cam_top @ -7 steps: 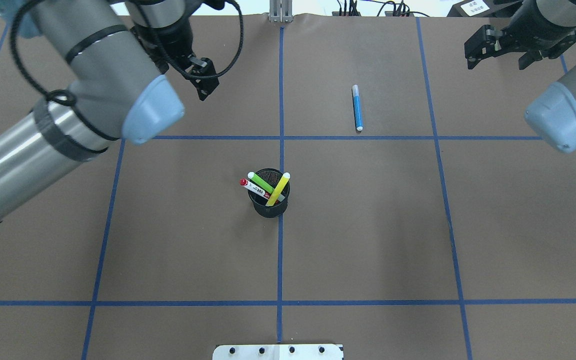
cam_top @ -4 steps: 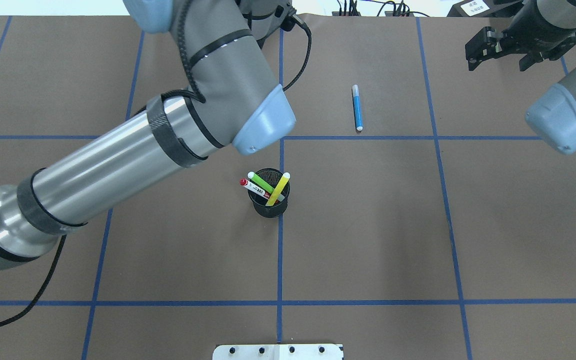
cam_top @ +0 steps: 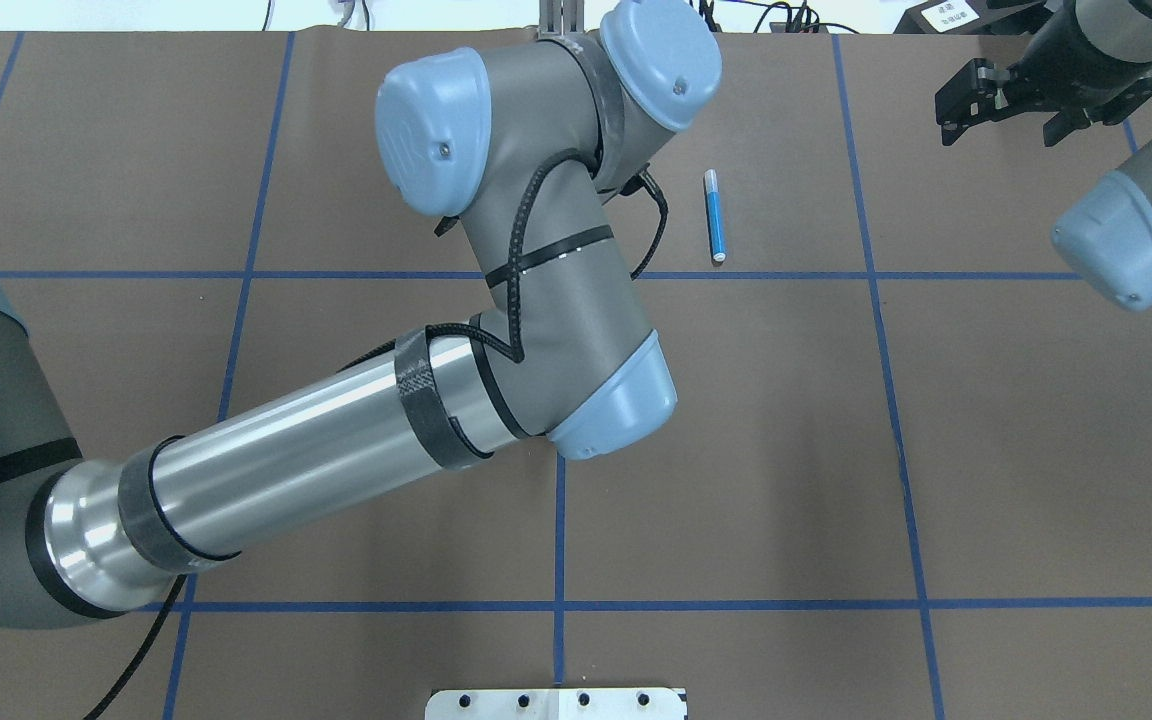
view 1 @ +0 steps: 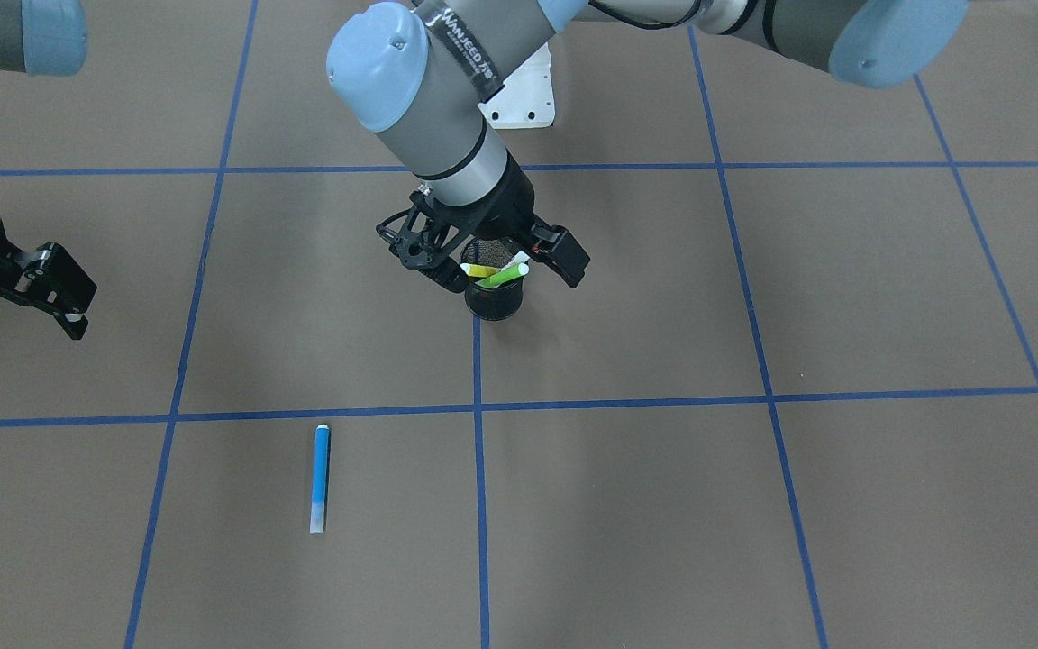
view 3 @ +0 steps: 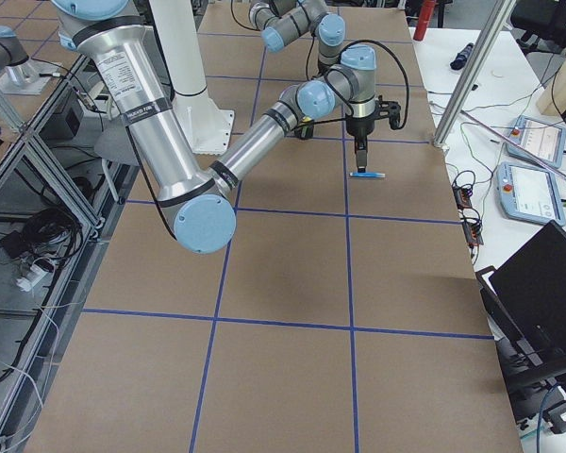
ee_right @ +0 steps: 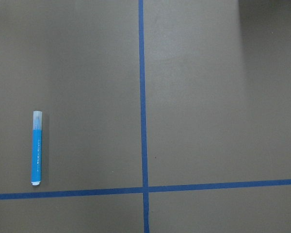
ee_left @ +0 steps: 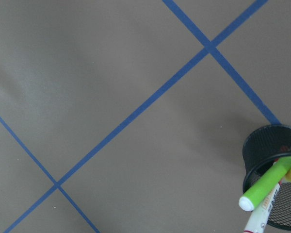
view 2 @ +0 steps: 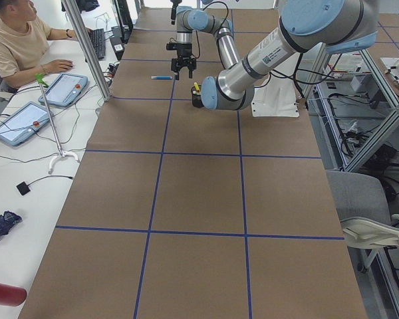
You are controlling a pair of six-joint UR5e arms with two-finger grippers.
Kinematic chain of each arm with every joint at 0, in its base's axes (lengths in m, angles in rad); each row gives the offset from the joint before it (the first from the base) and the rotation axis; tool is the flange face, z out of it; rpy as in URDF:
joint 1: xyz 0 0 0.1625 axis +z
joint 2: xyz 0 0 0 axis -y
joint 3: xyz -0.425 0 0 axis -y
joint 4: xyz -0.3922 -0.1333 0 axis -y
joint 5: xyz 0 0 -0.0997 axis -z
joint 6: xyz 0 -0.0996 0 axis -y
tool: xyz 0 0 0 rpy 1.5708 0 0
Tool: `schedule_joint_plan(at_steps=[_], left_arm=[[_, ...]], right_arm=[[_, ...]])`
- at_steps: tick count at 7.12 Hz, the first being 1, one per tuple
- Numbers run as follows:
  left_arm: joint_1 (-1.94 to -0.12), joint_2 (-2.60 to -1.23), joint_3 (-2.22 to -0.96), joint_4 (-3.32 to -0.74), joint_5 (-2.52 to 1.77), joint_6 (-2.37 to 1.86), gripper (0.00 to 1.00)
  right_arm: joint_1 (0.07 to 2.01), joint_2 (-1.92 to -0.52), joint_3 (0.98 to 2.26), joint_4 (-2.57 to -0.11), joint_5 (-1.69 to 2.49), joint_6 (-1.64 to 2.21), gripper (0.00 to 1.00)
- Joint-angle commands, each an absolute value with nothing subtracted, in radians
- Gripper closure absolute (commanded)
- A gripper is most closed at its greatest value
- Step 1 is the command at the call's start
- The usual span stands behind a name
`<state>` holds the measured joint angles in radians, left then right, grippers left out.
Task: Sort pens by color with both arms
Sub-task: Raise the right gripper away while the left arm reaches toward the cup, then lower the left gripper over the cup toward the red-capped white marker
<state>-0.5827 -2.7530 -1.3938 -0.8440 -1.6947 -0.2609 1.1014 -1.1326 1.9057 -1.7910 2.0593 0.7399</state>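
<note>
Brown paper covers the table [view 1: 753, 505], marked into squares by blue tape [view 1: 478, 505]. From my seat I read the front-facing view first. At its left edge the right gripper [view 1: 19, 320] hangs above the paper with its fingers spread and nothing between them. Lower left of centre lies the blue pen [view 1: 321, 478], flat on the paper, alone in its square and just below a tape line. In the middle of the frame the left gripper [view 1: 510, 275] sits over the cup [view 1: 494, 306], released, both fingers well above the rim; neither finger touches it. The yellow pen [view 1: 478, 269] and green pen [view 1: 499, 278] lean out of the cup below those fingers.

On the overhead view the left arm [cam_top: 316, 450] crosses from the left edge to the centre and hides the cup.

My left wrist view has the cup at lower right, with the green pen tilted out over the white marker [ee_left: 259, 218].
</note>
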Motion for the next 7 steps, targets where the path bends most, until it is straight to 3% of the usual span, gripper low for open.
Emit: schedule_joint_plan(at_steps=[1,2,7], left_arm=[[-0.529,-2.747,-1.393,-0.810,-1.609,-0.261,0.06],[-0.505,-2.746,-1.393,-0.808,-1.609,-0.271,0.10],[-0.456,-2.740,-1.387,-0.810,-1.602,-0.278,0.11]], right_arm=[[1.101,-1.140,1.905,-1.787,2.057,0.739,0.00],[1.101,-1.140,1.904,-1.787,2.057,0.739,0.00],[1.101,-1.157,1.899,-1.782,2.056,0.738,0.00]])
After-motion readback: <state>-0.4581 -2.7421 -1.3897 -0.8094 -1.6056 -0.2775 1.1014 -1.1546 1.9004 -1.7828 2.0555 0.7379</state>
